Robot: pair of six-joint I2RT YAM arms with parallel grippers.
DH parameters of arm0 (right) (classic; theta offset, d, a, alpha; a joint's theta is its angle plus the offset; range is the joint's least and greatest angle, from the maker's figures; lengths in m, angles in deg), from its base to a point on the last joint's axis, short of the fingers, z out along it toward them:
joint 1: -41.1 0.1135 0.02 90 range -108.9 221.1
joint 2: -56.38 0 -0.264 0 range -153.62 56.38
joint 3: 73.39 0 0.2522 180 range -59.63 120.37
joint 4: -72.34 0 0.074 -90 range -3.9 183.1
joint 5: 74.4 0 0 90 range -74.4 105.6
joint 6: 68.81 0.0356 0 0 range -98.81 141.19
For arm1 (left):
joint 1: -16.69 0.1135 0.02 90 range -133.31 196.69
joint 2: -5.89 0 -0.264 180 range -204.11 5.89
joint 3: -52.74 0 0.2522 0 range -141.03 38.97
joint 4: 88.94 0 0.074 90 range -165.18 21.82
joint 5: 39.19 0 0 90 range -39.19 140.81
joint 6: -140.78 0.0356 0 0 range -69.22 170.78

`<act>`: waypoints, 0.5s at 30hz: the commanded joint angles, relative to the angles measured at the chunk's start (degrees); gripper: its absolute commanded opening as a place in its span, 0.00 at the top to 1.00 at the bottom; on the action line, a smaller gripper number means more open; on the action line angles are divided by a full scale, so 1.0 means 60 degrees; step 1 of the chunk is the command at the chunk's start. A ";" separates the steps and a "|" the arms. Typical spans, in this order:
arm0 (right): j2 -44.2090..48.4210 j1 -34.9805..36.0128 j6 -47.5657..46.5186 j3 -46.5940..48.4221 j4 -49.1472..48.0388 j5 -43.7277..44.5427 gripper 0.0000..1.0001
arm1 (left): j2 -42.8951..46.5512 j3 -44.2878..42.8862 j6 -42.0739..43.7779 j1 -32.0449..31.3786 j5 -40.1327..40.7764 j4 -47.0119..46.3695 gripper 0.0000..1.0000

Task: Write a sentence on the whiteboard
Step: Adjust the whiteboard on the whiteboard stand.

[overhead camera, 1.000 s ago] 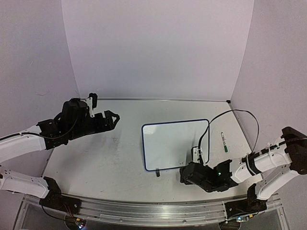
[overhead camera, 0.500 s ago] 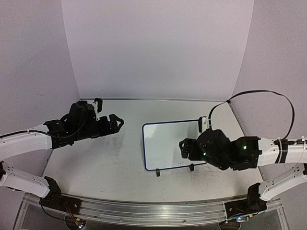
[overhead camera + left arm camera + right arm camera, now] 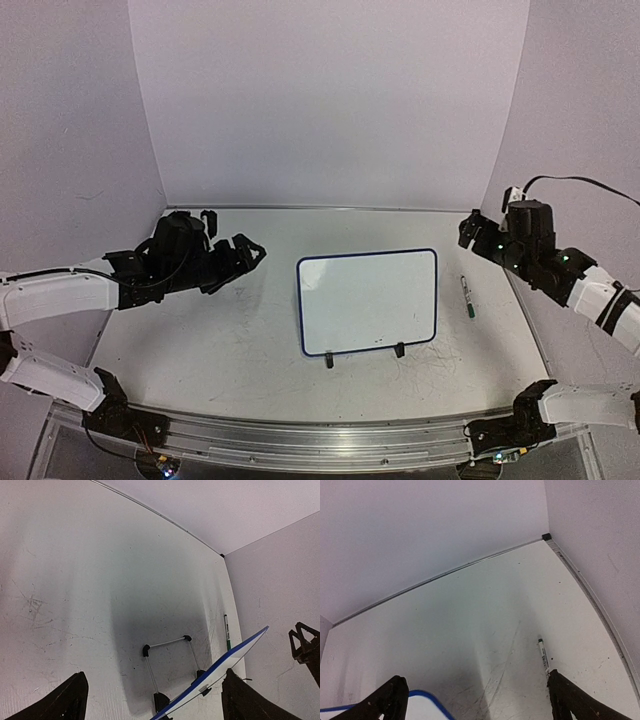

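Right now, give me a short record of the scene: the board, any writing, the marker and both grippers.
whiteboard: mid-table, tilted on its stand
board face: blank, no lettering visible
marker: lying on the table right of the board, apart from it
left gripper: open, empty, left of the board
right gripper: open, empty, raised near the far right corner

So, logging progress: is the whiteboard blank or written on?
Blank. In the top view the whiteboard shows a bare white face inside its blue rim, with no green lettering. The marker lies loose beside it.
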 commanded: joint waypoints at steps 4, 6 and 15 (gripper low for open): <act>-0.0330 -0.2162 -0.0145 -0.0820 -0.1252 -0.4506 0.02 | -0.0069 -0.0479 -0.0984 -0.0023 0.0399 -0.0320 0.06; -0.0292 -0.2211 -0.0194 -0.1043 -0.1264 -0.4487 0.02 | -0.0101 -0.0486 -0.1087 -0.0025 0.0377 -0.0317 0.06; -0.0813 -0.2452 -0.0913 -0.1863 -0.1561 -0.4844 0.02 | 0.0372 0.0152 -0.1661 -0.0037 0.0126 -0.0343 0.06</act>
